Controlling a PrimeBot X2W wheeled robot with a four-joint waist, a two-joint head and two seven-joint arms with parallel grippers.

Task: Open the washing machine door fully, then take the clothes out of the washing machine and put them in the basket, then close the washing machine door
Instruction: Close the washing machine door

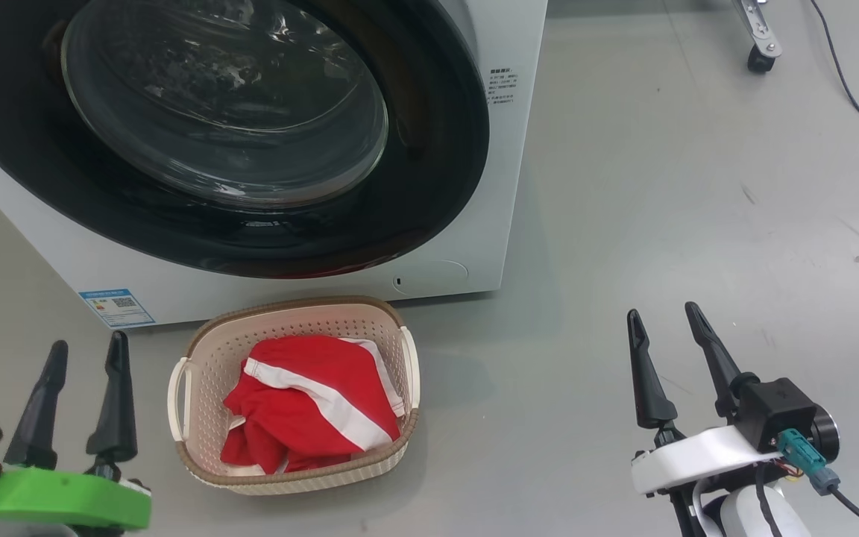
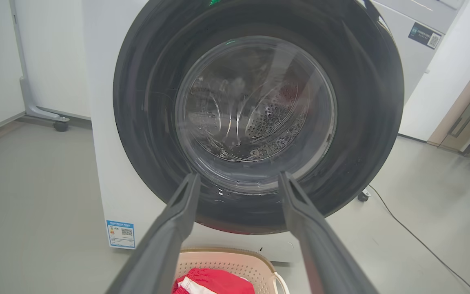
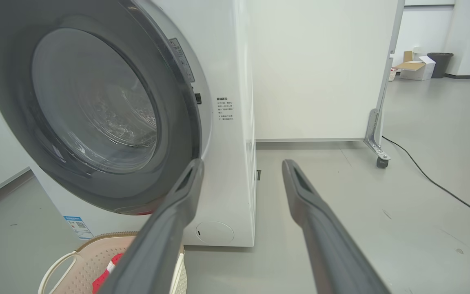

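Here's the left gripper, two long dark fingers on a green mount, spread wide with nothing between them, hovering low at the near left. Over on the near right, the right gripper, same dark fingers on a white mount, is spread just as wide and empty too, above bare grey floor.

Between them, closer to the left one, sits the small cream perforated plastic basket with the brown woven-look rim. Bunched inside it are the bright red clothes with white bands.

Just beyond the basket is the big white front-loading washing machine. Its large round door with glossy black rim and bulging clear glass lies swung in against the front. Through the glass, the left wrist view shows the perforated steel drum looking bare.

So I'd call the unloading finished, and we're on the closing step. Is the door latched? Can't tell, since the right wrist view shows a pale band beside its right edge. If it isn't, the next move calls for a firm push on the black rim's right side, fingers off the glass.
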